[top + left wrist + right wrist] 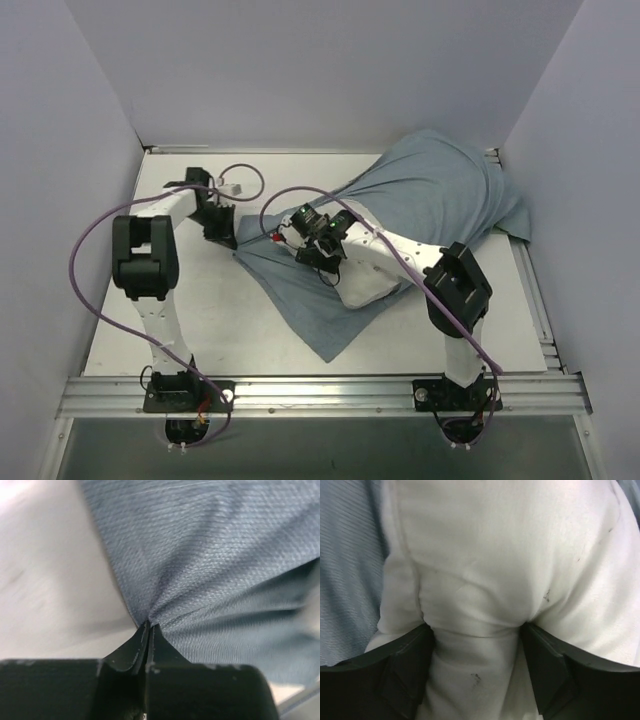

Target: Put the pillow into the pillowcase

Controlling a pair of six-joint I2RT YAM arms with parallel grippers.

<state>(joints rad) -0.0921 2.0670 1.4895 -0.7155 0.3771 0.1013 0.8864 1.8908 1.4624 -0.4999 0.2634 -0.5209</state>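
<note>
While left tool (149, 626) pinches pillowcase (215, 555) edge | right tool (477, 650) clamps pillow (495, 555), bunched inside it

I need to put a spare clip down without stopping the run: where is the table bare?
Bare table lies near, between the left arm and the front corner of the pillowcase, plus a small patch between that corner and the right arm. Centre and far right are crowded with cloth and pillow.
</note>
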